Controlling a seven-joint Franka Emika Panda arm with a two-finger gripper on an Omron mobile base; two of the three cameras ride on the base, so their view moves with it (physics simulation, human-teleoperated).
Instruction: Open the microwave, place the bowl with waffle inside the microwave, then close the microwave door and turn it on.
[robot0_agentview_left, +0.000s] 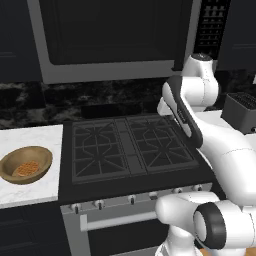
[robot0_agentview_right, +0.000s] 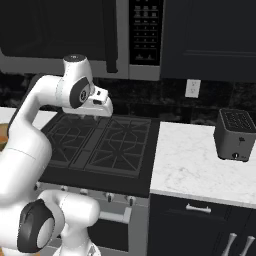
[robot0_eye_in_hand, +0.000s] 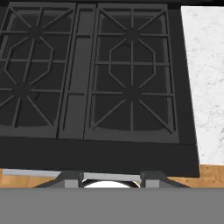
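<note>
Microwave (robot0_agentview_right: 75, 35) hangs above the stove, its door (robot0_agentview_left: 112, 32) shut, handle at the right edge beside the black button panel (robot0_agentview_right: 145, 32). My jaws (robot0_eye_in_hand: 111, 177) point down over the stove (robot0_eye_in_hand: 94, 74); I cannot tell their spread, since just the tips show. My arm rises, folds at the elbow and holds the hand (robot0_agentview_right: 97, 106) level above the rear burners. Bowl (robot0_agentview_left: 25, 164) sits on the white desk (robot0_agentview_left: 30, 142) left of the stove, the waffle (robot0_agentview_left: 26, 168) inside it. A toaster (robot0_agentview_right: 235, 134) stands on the right desk.

Arm bent, hand (robot0_agentview_right: 95, 113) downward, unloaded
</note>
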